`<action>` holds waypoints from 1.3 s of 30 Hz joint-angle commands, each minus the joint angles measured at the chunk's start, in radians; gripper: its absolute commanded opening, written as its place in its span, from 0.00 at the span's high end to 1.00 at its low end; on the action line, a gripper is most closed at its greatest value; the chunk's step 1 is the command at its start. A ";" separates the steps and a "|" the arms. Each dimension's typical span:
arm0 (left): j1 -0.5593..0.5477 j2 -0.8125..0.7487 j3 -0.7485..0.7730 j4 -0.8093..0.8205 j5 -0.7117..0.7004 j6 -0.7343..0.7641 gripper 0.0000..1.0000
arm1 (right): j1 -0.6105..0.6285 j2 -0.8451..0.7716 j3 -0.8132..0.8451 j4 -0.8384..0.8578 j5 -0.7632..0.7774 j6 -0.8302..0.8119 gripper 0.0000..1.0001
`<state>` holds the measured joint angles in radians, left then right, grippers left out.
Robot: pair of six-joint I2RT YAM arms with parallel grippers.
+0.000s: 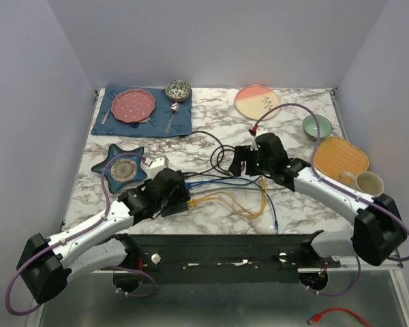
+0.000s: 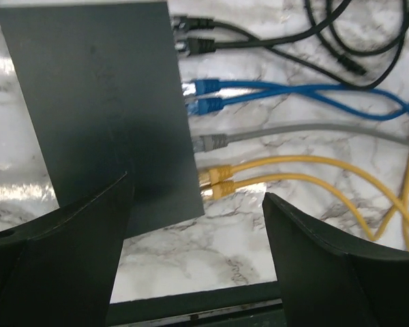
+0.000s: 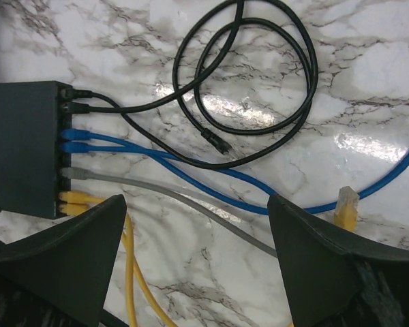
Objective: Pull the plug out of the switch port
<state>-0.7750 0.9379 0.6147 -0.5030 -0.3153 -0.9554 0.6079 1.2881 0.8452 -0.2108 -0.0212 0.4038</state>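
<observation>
The switch (image 3: pixel 27 146) lies flat on the marble counter (image 3: pixel 368 61), at the left of my right wrist view. It carries 7 plugs: 2 black plugs (image 2: pixel 198 35), 2 blue plugs (image 2: pixel 206 95), 1 grey plug (image 2: pixel 211 143), 2 yellow plugs (image 2: pixel 217 182). A looped black cable (image 3: pixel 259 68) crowds the upper middle, and 1 loose yellow plug (image 3: pixel 345 208) lies lower right. My left end effector (image 2: pixel 198 187) gapes wide over the switch's lower corner. My right end effector (image 3: pixel 198 199) is wide too, holding nothing.
</observation>
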 commanded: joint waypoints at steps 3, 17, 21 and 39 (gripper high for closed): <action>-0.047 -0.005 -0.079 -0.144 -0.102 -0.175 0.19 | 0.006 0.174 0.086 0.001 0.012 0.066 0.15; -0.047 -0.050 -0.157 -0.296 -0.136 -0.325 0.55 | -0.003 0.462 0.251 -0.035 0.084 0.127 0.44; -0.040 -0.009 -0.168 -0.266 -0.133 -0.316 0.54 | -0.005 0.522 0.265 -0.067 0.072 0.118 0.53; 0.003 0.553 0.126 0.017 0.001 -0.026 0.47 | -0.002 0.329 -0.055 -0.058 -0.014 0.121 0.60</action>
<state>-0.7746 1.3098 0.6975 -0.5308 -0.4332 -1.0679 0.6067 1.6390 0.8692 -0.2001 0.0151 0.5240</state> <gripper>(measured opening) 0.527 0.402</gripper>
